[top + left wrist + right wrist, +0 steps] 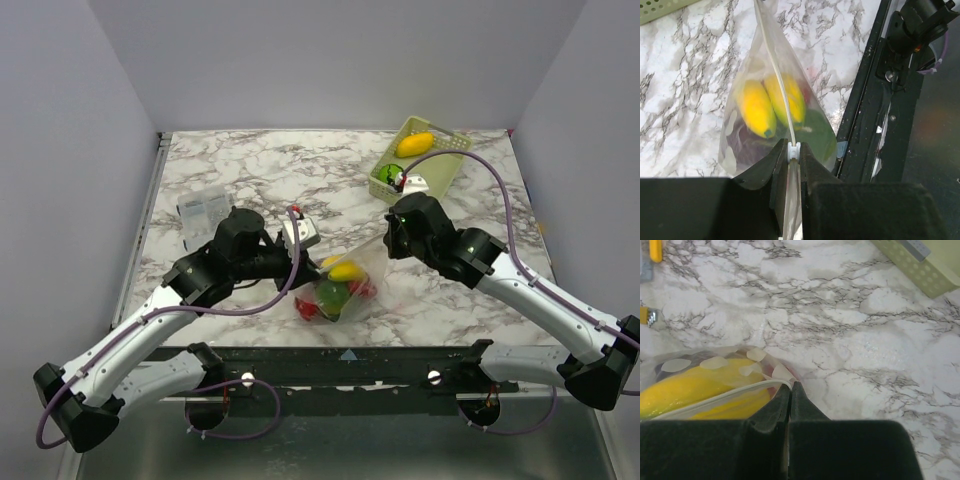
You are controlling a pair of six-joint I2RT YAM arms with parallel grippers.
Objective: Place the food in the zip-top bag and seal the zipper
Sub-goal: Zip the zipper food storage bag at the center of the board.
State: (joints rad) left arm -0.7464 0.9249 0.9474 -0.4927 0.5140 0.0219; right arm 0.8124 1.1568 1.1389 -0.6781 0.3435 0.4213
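Inside clear bag (732,150), glossy yellow food (756,107)

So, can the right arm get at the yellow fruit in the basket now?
Probably not. The right gripper is shut on the edge of the zip-top bag and would have to let go first; the way to the yellow fruit looks free.

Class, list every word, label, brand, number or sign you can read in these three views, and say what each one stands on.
No text can be read in any view.
zip-top bag: clear plastic, no print visible.
green basket: plain lattice, no label visible.
flat clear packet: too small to tell whether it carries print.
black rail: one small pale triangle mark, no lettering.
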